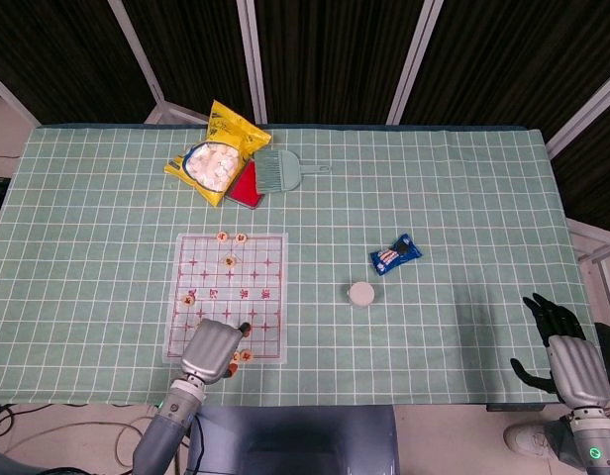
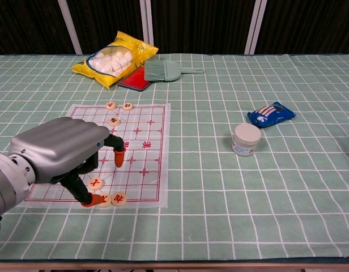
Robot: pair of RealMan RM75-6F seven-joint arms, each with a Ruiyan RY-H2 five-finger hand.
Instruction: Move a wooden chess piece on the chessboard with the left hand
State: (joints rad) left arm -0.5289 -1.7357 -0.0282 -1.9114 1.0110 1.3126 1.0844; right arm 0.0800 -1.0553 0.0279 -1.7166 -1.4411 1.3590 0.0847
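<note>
The paper chessboard [image 1: 257, 297] [image 2: 149, 141] lies on the table's near left, with round wooden pieces on it. Two pieces [image 2: 110, 105] sit at its far edge, one [image 2: 114, 120] just in front of them, one [image 2: 96, 182] nearer, and two [image 2: 118, 198] at the near edge. My left hand [image 1: 214, 348] [image 2: 61, 150] hovers over the board's near left corner, fingers apart and pointing down. One orange fingertip [image 2: 94, 200] touches the board beside the near-edge pieces; another fingertip [image 2: 118, 160] stands further in. Nothing is gripped. My right hand [image 1: 562, 346] is open by the table's near right edge.
A white jar [image 1: 361, 293] [image 2: 246, 139] and a blue snack packet [image 1: 396, 254] [image 2: 271, 114] lie right of the board. Behind the board are a yellow bag [image 1: 218, 153] [image 2: 115, 59], a red item [image 1: 248, 188] and a green brush [image 1: 277, 170] [image 2: 163, 71].
</note>
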